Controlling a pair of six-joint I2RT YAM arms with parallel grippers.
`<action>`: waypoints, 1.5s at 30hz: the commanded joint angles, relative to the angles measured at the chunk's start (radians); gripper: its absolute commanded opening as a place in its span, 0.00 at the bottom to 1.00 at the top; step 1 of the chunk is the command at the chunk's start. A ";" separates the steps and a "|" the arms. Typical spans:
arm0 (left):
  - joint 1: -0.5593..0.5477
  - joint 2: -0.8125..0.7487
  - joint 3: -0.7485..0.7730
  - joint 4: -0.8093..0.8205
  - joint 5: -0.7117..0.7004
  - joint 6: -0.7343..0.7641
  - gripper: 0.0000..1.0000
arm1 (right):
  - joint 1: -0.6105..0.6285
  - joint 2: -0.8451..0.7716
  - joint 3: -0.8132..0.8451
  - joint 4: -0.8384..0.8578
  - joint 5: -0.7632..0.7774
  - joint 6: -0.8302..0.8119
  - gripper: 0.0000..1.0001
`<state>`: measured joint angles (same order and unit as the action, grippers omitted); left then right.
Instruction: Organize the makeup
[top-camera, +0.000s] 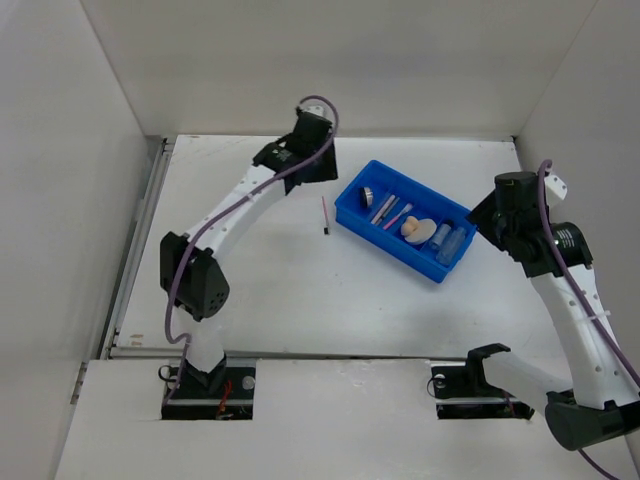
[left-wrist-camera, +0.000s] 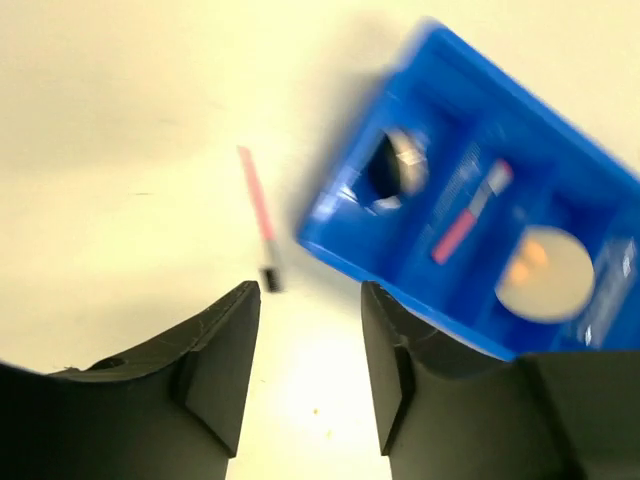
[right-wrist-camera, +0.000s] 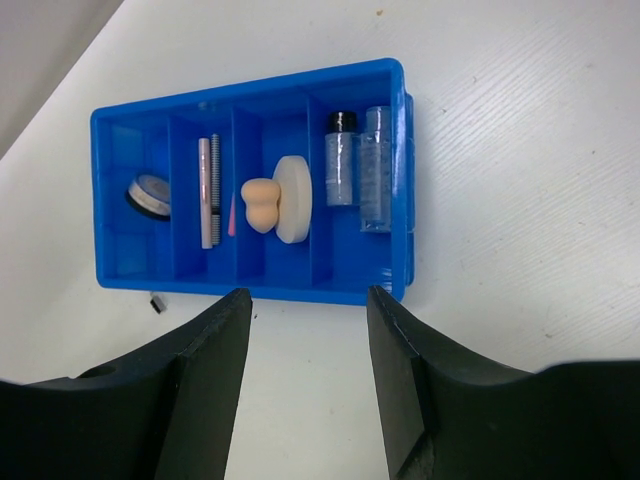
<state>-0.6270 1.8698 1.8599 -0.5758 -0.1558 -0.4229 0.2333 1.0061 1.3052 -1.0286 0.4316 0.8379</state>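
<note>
You see the pink slim stick lying on the counter at frame centre, just left of the blue tray. Left jaws and right jaws both stand apart, empty.

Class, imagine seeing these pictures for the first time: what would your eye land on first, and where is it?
The bright blue tray on the white table, right of centre, stands out first, with a beige sponge in one of its compartments. Next is the pink stick lying alone on the table just left of the tray, with the left gripper open near it.
</note>
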 joint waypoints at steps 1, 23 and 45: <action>0.053 0.018 -0.062 -0.034 -0.077 -0.120 0.45 | 0.004 0.008 -0.004 0.061 -0.034 -0.006 0.56; 0.105 0.272 -0.099 0.014 0.165 -0.120 0.44 | 0.004 0.009 -0.004 0.061 -0.025 -0.006 0.56; 0.087 0.476 0.211 -0.124 0.093 -0.080 0.47 | 0.004 0.000 0.032 0.021 0.006 -0.006 0.56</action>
<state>-0.5358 2.3455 2.0243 -0.6323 -0.0093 -0.5194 0.2333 1.0206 1.2949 -1.0092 0.4145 0.8371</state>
